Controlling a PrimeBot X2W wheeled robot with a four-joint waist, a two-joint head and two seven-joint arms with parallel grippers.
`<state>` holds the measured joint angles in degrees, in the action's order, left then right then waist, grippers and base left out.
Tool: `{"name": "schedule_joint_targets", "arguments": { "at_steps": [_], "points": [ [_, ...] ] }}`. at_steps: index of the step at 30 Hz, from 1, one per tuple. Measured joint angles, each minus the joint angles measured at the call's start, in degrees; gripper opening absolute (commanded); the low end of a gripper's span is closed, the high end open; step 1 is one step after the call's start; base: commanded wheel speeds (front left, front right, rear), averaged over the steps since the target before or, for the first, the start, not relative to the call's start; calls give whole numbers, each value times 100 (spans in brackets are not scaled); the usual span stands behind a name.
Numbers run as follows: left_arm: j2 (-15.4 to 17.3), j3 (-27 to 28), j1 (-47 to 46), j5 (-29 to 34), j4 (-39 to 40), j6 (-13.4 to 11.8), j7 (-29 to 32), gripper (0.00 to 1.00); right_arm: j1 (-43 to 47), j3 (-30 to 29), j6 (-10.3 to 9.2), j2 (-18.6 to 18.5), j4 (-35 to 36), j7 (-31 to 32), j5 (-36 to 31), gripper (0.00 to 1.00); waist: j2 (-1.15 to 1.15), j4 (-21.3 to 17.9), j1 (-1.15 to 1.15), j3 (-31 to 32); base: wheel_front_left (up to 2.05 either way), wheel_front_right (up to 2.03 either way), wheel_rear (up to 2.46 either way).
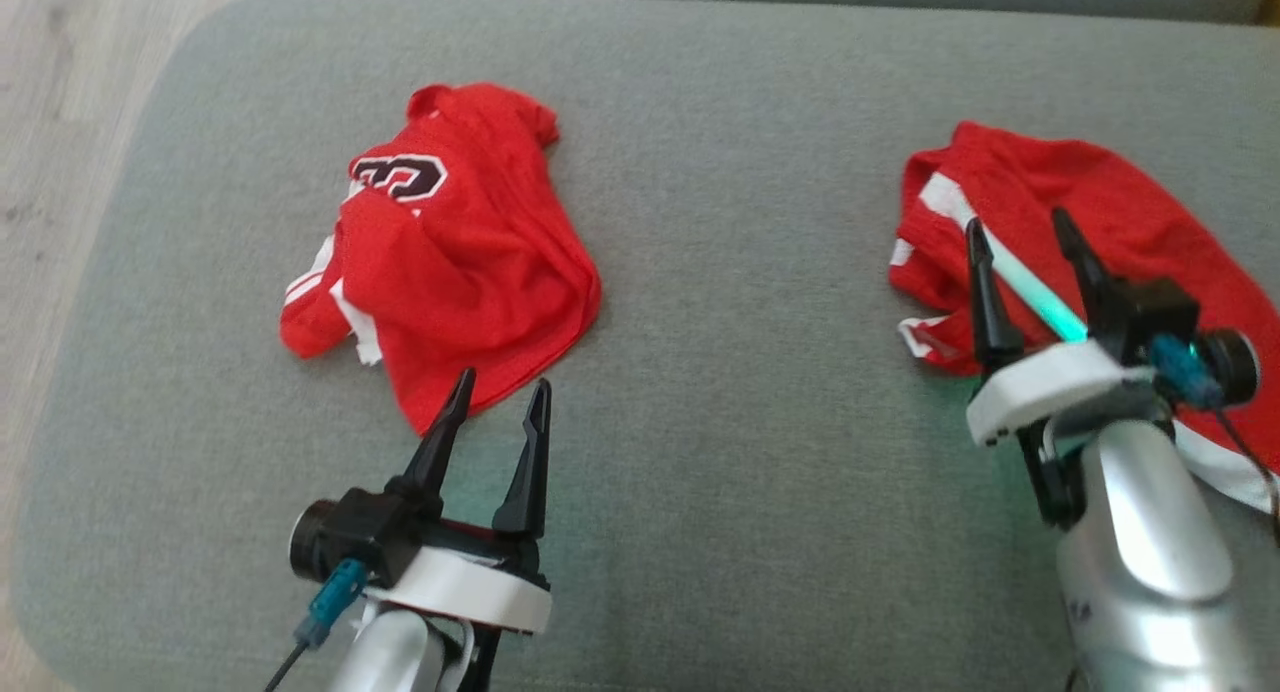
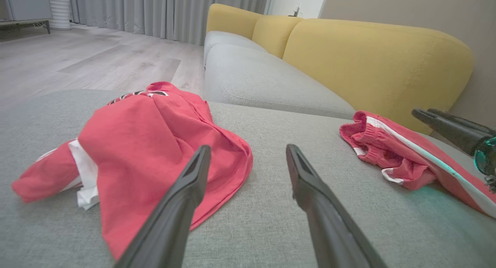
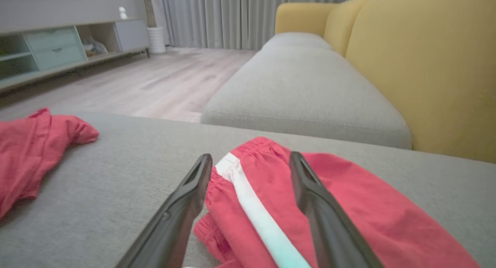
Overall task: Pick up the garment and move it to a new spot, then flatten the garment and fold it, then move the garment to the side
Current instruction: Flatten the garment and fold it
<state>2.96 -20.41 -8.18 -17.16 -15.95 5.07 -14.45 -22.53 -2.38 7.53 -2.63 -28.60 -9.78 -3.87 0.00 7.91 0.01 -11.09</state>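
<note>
Two red garments lie crumpled on the grey cushion. The left one is a jersey with a black-and-white number and white trim, also seen in the left wrist view and the right wrist view. The right one is a pair of shorts with a white side stripe. My left gripper is open, its tips just short of the jersey's near hem. My right gripper hovers open over the shorts, straddling the stripe. Its fingers appear at the left wrist view's right edge.
The cushion's rounded edge drops to a wooden floor at the left. Bare grey fabric spans the gap between the two garments. A sofa with yellow backrests stands beyond the cushion. A low cabinet and curtains line the far wall.
</note>
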Motion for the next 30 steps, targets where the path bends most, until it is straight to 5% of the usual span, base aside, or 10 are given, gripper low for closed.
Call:
{"name": "schedule_joint_targets", "arguments": {
  "at_steps": [11, 12, 13, 22, 30],
  "points": [
    [-1, -5, -138, -1, 0, -1, 0, 100, -681, -359, 0, -14, -1516, 243, -622, 100, 0, 138, 0, -238, 0, 0, 0],
    [-1, -8, -143, -1, -1, -1, 0, 100, -717, -360, 0, -13, -1621, 199, -665, 73, 0, 131, 0, -247, 0, 0, 0],
    [-1, -12, -146, -1, -3, -1, 0, 100, -759, -368, 0, -13, -1722, 127, -648, 0, 0, 124, 0, -249, 0, 0, 0],
    [-2, -4, -157, -1, -54, -3, 0, 100, -972, 51, 0, -19, -1936, -402, 140, 0, 0, -3, -1, -29, 0, 0, 0],
    [-2, 27, -43, -1, -56, -48, 0, 100, -422, 1350, 0, -35, -1271, -444, 1121, 0, 0, -218, -1, 341, 0, 0, 0]
  ]
}}
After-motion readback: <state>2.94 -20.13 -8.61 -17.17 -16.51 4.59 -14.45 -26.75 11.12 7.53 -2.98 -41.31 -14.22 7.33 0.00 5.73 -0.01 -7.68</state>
